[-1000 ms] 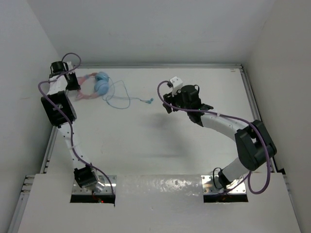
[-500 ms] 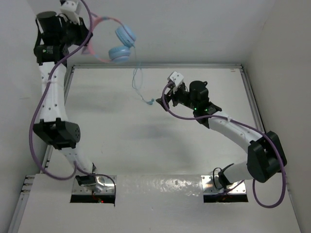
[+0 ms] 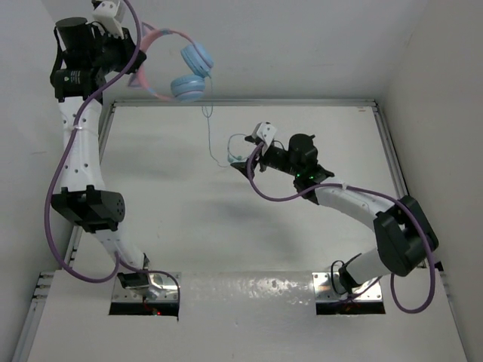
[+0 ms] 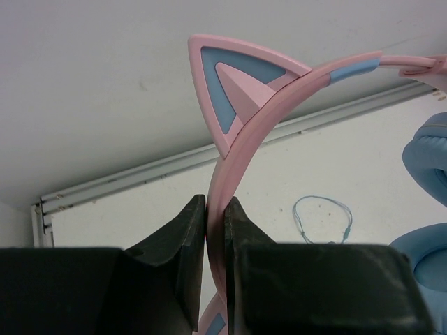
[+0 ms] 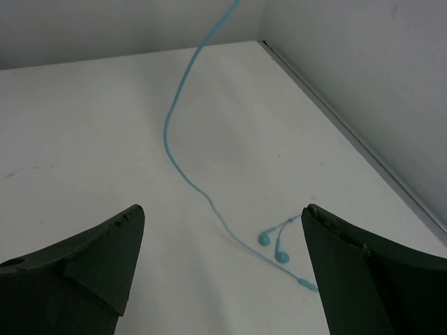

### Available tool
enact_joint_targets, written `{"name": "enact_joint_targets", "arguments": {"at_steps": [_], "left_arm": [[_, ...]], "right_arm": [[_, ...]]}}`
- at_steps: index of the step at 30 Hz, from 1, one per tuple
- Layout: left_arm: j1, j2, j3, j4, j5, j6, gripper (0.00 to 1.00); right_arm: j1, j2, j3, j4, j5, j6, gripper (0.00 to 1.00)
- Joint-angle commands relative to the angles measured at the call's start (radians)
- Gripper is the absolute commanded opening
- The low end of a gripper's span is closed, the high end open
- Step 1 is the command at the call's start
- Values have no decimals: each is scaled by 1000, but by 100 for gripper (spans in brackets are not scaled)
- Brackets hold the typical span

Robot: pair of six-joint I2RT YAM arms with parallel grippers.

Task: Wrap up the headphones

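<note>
- Two arms are at work over the white table (image 3: 189,219): the left one reaches high toward the far left corner, and the right one stretches low across the middle.
- The left gripper (image 4: 215,209) is clamped on the headphones (image 3: 195,56). Its fingers press both sides of the pink headband (image 4: 244,132), just below a cat-ear point (image 4: 223,84).
- The headphones hang in the air above the table's far edge, with the two light blue ear cups (image 3: 189,85) dangling to the right of that gripper.
- The thin blue cord (image 5: 183,98) drops from the ear cups to the table and runs toward the right gripper (image 5: 222,213).
- The right gripper's fingers are spread wide apart and hold nothing.
- The cord's end, with two small blue knobs, lies on the table between those spread fingers in the right wrist view, nearer the right-hand one.
- The right gripper's fingertips do not touch the table.
</note>
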Motion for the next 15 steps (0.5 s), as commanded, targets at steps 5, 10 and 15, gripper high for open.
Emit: {"name": "enact_joint_targets", "arguments": {"at_steps": [5,10,15], "left_arm": [[-19,-33,36,46,38,-59,0],[-19,-28,28,53,38,-60,0],[-19,-27,19,53,43,-72,0]], "right_arm": [[37,205,143,249,71,7,95],[38,356,299,220,-13,8,96],[41,480,362,352,92,143,88]]}}
